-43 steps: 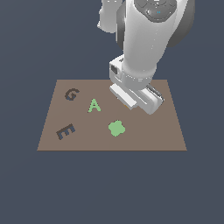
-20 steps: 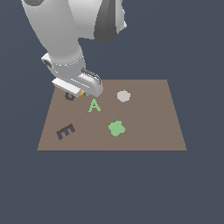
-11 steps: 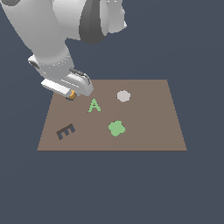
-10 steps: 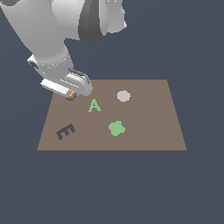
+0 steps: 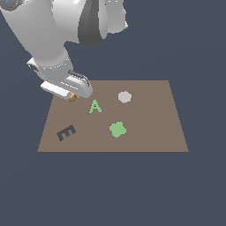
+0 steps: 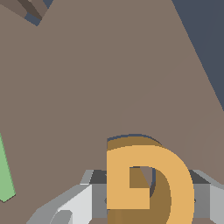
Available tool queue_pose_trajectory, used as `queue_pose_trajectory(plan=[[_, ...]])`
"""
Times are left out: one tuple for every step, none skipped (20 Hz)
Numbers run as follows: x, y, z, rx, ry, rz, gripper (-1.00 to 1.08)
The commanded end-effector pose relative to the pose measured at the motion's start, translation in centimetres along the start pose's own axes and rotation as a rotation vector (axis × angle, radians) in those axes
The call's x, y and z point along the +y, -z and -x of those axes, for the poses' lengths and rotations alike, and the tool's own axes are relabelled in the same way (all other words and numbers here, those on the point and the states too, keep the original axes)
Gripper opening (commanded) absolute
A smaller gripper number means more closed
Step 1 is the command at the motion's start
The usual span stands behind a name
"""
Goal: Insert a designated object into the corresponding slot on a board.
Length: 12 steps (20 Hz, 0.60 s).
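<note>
While the arm leaned over the board point(image 5: 145, 132) in the exterior view, its gripper point(image 5: 70, 96) sat low at the far corner, the orange D point(image 5: 71, 95) peeking beneath; the green A point(image 5: 94, 106) lay just beside. At the wrist, the fingers point(image 6: 78, 199) pinched the D point(image 6: 148, 179) just above the board point(image 6: 109, 74).

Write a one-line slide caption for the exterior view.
Panda claw carrying the orange D block above the brown board's far corner on the view's left.
</note>
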<state>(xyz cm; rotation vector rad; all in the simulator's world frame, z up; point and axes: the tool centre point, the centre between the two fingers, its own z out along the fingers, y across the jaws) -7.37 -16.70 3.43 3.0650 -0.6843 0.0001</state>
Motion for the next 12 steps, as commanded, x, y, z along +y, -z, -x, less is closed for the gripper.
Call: queue_pose_trajectory(plan=[[-0.01,-0.36,-0.04,0.0,0.001,0.0,-1.0],[-0.01,-0.39,-0.05,0.0,0.001,0.0,-1.0],[-0.01,-0.39,-0.05,0.0,0.001,0.0,1.0],[-0.01,-0.39,-0.05,0.0,0.001,0.0,1.0],[-0.01,-0.39,-0.05,0.0,0.001,0.0,1.0],[-0.01,-0.39,-0.05,0.0,0.001,0.0,1.0],[-0.01,-0.39,-0.05,0.0,0.001,0.0,1.0],[-0.01,-0.39,-0.05,0.0,0.001,0.0,1.0],[-0.01,-0.39,-0.05,0.0,0.001,0.0,1.0],[-0.01,-0.39,-0.05,0.0,0.001,0.0,1.0],[-0.01,-0.39,-0.05,0.0,0.001,0.0,1.0],[-0.01,-0.39,-0.05,0.0,0.001,0.0,1.0]])
